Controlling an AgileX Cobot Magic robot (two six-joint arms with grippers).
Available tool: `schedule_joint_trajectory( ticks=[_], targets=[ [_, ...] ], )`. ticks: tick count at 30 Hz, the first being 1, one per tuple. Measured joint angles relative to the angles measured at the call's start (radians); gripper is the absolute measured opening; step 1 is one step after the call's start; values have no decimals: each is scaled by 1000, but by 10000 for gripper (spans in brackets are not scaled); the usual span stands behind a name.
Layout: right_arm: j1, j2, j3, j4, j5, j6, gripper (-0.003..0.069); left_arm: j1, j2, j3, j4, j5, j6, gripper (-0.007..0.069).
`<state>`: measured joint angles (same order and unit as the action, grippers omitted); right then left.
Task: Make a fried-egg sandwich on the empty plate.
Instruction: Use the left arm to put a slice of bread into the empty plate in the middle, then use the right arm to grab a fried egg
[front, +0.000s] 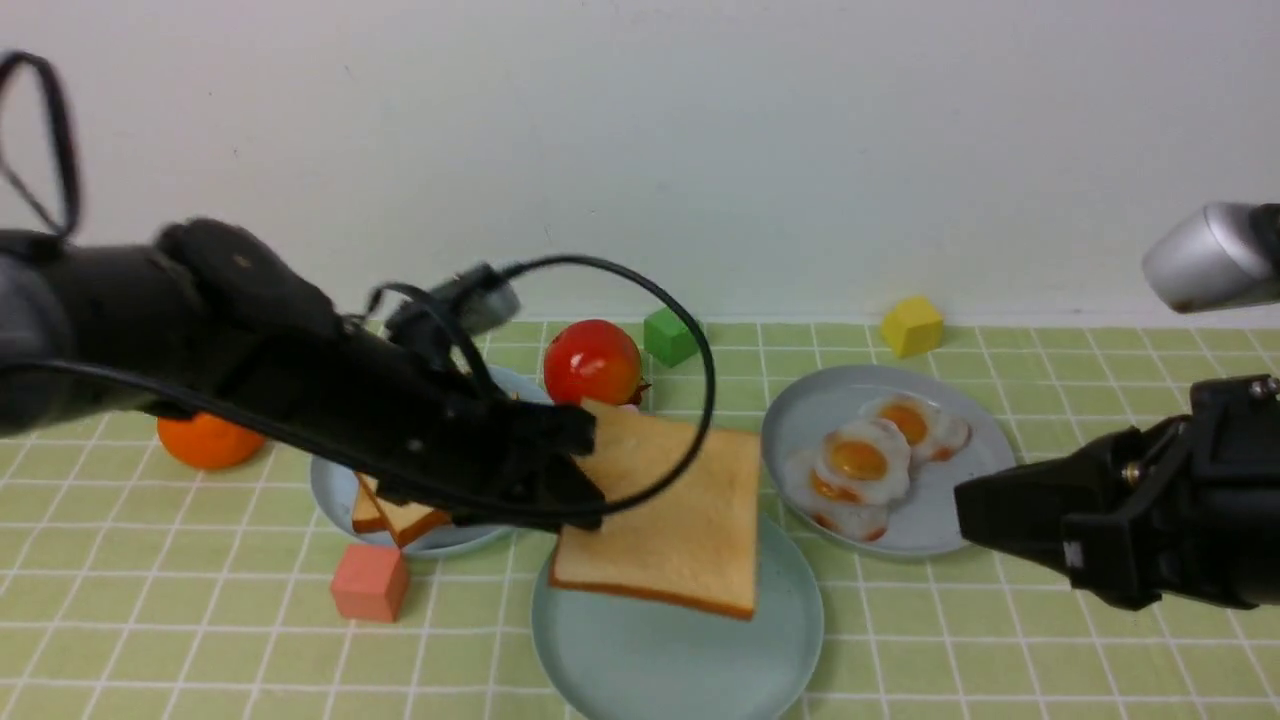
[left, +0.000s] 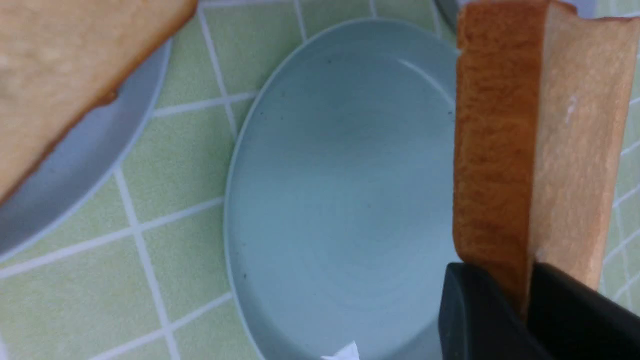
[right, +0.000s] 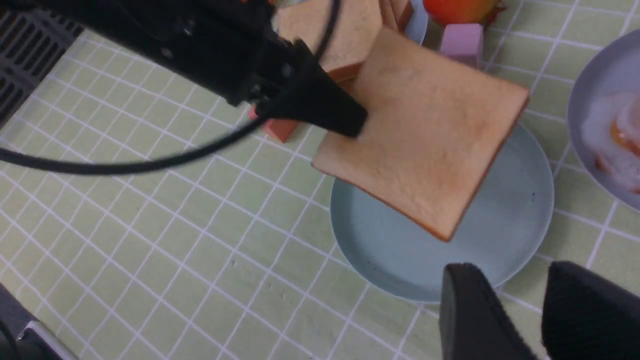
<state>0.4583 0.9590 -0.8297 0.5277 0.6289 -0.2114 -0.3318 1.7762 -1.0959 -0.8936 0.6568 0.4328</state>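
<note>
My left gripper (front: 585, 462) is shut on one edge of a square tan toast slice (front: 672, 512), holding it tilted just above the empty plate (front: 690, 672). In the left wrist view the toast slice (left: 530, 140) stands edge-on between the fingers of the left gripper (left: 521, 280), over the bare plate (left: 325, 175). Fried eggs (front: 862, 462) lie on the grey-blue plate (front: 960, 530) to the right. My right gripper (front: 968, 512) hovers beside that plate, open and holding nothing; in its wrist view the right gripper (right: 512, 268) is near the rim of the empty plate (right: 520, 235).
More toast slices (front: 400, 515) lie on a pale blue plate (front: 330, 492) at the left. A tomato (front: 592, 362), green cube (front: 670, 337) and yellow cube (front: 911, 325) stand at the back. An orange (front: 208, 440) and a salmon cube (front: 369, 582) are at the left.
</note>
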Motion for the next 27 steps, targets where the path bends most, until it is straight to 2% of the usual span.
schedule_joint_trajectory(
  ticks=[4,9,11,12,13,14,20,23,27],
  targets=[
    [0,0,0,0,-10,0,241,-29,85,0,-2,-60,-55,119],
    [0,0,0,-4,-23,12,242,-30,146,0,-1,-66,-101,133],
    [0,2,0,-16,-37,33,248,-30,146,0,7,-58,-104,176],
    [0,7,0,-29,-43,52,254,-30,144,0,15,-51,-104,210],
    [0,20,-3,-70,-45,91,267,-30,136,0,34,-39,-107,274],
    [0,31,-7,-99,-43,109,272,-30,129,0,47,-32,-110,300],
    [-49,159,-102,-329,24,369,349,-30,33,-16,190,17,-175,529],
    [-106,223,-138,-386,17,463,368,-30,-27,-55,278,42,-231,586],
    [-190,329,-158,-361,3,477,353,-34,-96,-142,351,125,-257,582]
  ],
)
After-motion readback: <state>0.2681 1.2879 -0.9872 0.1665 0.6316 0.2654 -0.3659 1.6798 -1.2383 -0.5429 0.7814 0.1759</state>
